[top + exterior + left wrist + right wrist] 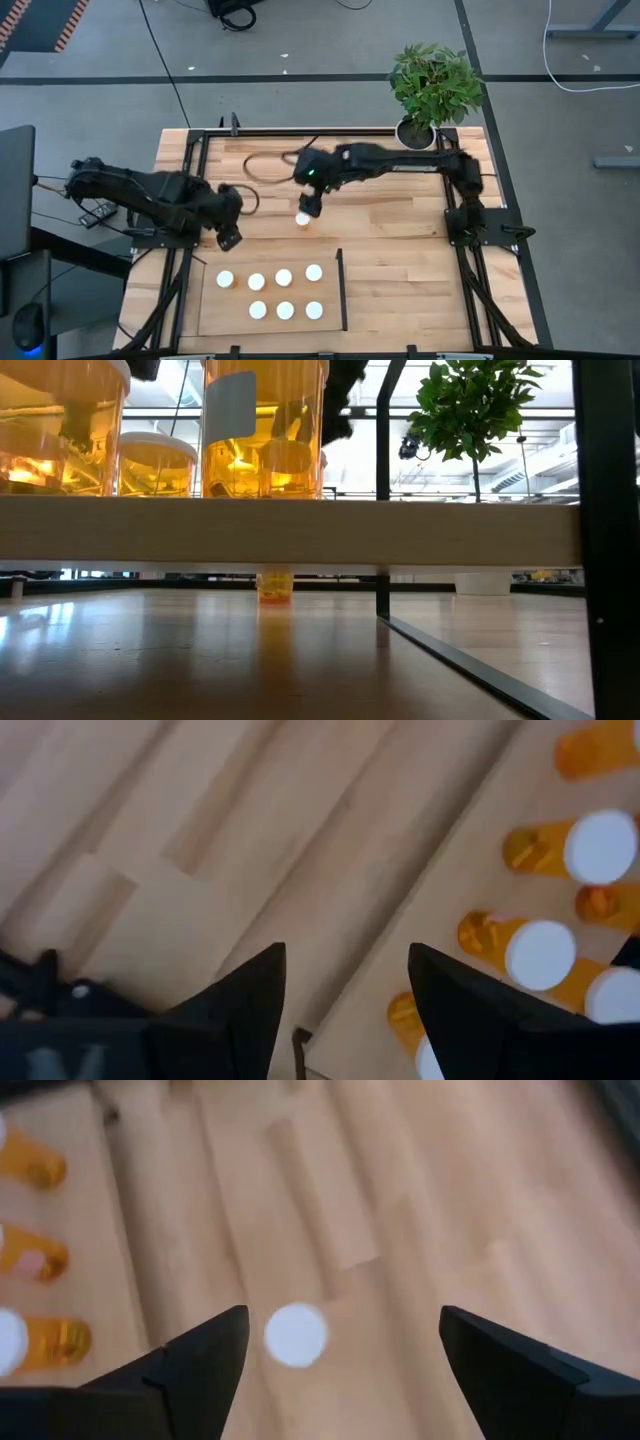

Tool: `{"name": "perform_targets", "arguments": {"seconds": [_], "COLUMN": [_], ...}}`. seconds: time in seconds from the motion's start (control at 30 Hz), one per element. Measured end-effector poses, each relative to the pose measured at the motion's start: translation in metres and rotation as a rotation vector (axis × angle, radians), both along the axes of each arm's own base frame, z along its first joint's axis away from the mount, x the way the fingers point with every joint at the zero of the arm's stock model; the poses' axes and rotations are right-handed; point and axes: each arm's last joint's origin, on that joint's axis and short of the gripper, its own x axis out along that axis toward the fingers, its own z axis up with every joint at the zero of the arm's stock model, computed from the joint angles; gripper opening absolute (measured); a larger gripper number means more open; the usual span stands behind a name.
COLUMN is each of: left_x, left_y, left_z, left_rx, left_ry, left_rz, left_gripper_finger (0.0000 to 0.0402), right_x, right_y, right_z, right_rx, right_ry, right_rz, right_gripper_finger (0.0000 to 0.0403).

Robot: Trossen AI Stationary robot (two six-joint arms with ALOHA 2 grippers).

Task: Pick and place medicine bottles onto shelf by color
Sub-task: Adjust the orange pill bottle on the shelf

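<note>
Seven medicine bottles (pixel 285 310) are standing upright on the shelf (pixel 215 315), a pale board raised above the near part of the plank table (pixel 400 220), with its thin black strip (pixel 342 290) running along the short edge on the robot's right. From above only their white caps are showing, four in the far row and three in the near row.

An eighth bottle (pixel 303 218) is standing alone on the bare table beyond the shelf, roughly at the table's middle. The right gripper (pixel 309 205) is hanging directly over it. In the right wrist view its two dark fingers (pixel 190 1370) are spreading wide with the white cap (pixel 296 1334) between them, and neither finger is touching it; nothing is in its grasp.

The left gripper (pixel 229 238) is hovering over bare table just beyond the shelf's far left corner. Its fingers (pixel 250 1005) are standing partly apart and are holding nothing; the shelf bottles are showing to one side of them.

In the low view, a white label (pixel 231 405) is facing the camera on one near bottle, but no writing on it can be read. The lone bottle (pixel 274 584) is appearing small under the shelf's edge.

A potted plant (pixel 433 85) is sitting at the table's far right corner.
</note>
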Motion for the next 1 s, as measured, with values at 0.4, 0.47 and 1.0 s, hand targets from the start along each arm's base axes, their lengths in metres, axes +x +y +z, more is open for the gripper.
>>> {"name": "perform_targets", "arguments": {"seconds": [0.4, 0.47, 1.0], "left_x": [-0.010, -0.012, -0.015], "left_y": [-0.040, -0.043, -0.062], "left_z": [-0.049, -0.055, -0.077], "left_rx": [0.038, 0.049, 0.023], "left_ry": [0.063, 0.068, -0.004], "left_rz": [-0.242, -0.276, -0.448], "left_gripper_finger": [0.0189, 0.0175, 0.0006], "right_x": [-0.055, -0.057, -0.061], "right_y": [-0.014, -0.016, -0.015], "right_z": [0.080, 0.082, 0.075], "right_rx": [-0.178, -0.183, -0.188], "right_ry": [-0.192, -0.193, -0.119], "right_rz": [-0.131, -0.139, -0.120], "right_gripper_finger": [0.0314, 0.0307, 0.0225]}}
